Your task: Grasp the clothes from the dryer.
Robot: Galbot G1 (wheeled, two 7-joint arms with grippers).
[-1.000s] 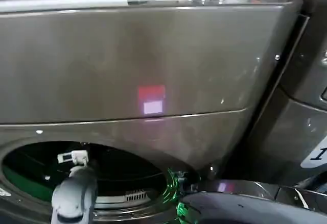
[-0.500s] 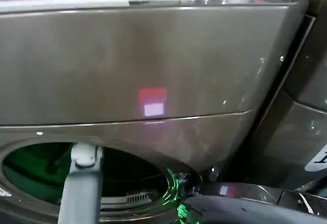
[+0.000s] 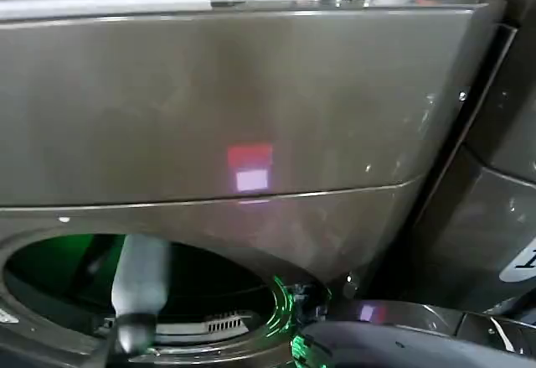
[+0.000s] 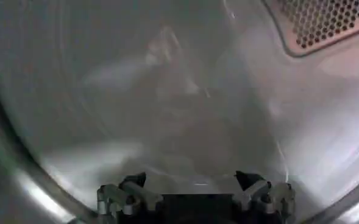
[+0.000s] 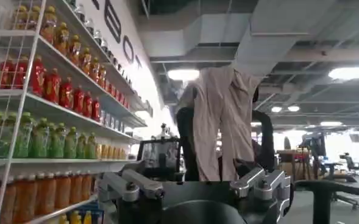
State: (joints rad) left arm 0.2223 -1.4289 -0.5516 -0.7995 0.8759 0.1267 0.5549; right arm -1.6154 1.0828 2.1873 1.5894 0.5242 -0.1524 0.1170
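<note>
The big brown dryer [image 3: 251, 91] fills the head view, and its round hole [image 3: 75, 276] sits low on the robot's left. Green light glows inside the hole. In the left wrist view the drum [image 4: 167, 109] is a shiny grey bowl with a patch of little holes [image 4: 325, 21] in its wall. No soft cloth can be made out on the part of the drum wall in sight, so I cannot tell where the clothes are.

Half a second ago the left arm [image 3: 138, 288] stood as a wide grey post from the bottom edge up into the hole. Now it looks shorter and rounder, and it ends at a dark joint lower down in the hole.

The left gripper [image 4: 194, 185] is inside the drum, with its two fingers spread wide apart and nothing between them. The right gripper [image 5: 194, 182] points out at the room, at shelves of bottles [image 5: 39, 109]. Its fingers are also spread apart and hold nothing.
</note>
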